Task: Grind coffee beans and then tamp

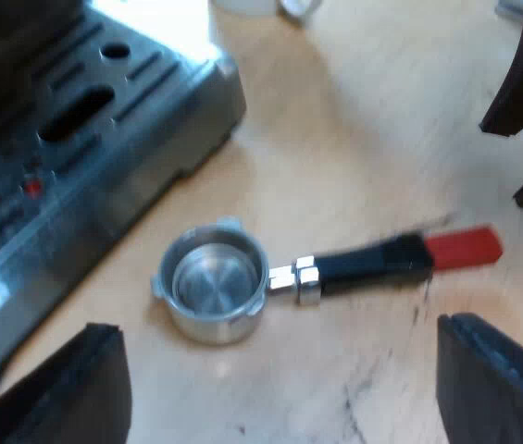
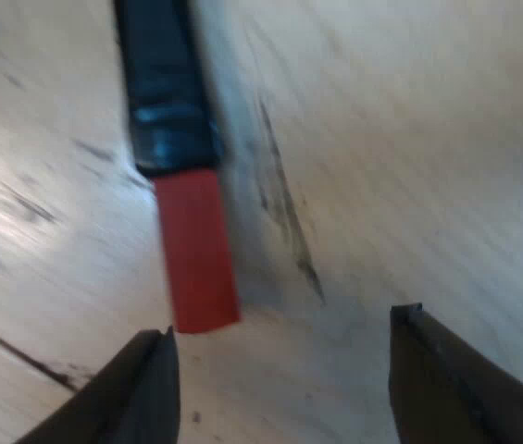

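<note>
Right gripper hovering apart at red-tipped black handle of round metal holder; centre before closing. Left gripper hovering apart.

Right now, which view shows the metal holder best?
The left wrist view: the whole metal holder lies beside the espresso machine, basket to red end. The right wrist view gives its handle and red end close up.

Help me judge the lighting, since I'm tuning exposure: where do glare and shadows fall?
Left wrist view: white glare on the espresso machine along its top edge, shine inside the metal holder, its soft shadow on the table. Right wrist view: even light, a dim shadow beside the handle's red end, a pale sheen on the table.
</note>
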{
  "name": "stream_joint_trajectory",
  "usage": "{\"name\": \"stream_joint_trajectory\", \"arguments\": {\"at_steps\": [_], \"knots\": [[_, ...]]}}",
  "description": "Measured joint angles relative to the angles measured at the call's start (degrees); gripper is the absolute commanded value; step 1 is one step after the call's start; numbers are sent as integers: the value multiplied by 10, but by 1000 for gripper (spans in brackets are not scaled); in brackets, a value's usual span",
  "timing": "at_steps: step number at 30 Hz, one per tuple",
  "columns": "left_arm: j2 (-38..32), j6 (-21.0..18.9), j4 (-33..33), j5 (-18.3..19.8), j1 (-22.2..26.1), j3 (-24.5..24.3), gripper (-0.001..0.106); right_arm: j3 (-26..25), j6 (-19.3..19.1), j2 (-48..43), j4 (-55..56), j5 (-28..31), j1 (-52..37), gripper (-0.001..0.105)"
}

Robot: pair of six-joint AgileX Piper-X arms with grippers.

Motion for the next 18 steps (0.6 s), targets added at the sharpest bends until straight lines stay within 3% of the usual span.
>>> {"name": "stream_joint_trajectory", "arguments": {"at_steps": [10, 18], "knots": [[0, 0, 70, -34, 0, -54, 69, -5, 0, -125, -85, 1, 0, 52], [0, 0, 128, -66, 0, -54, 69, -5, -53, -133, -193, 3, 0, 52]]}}
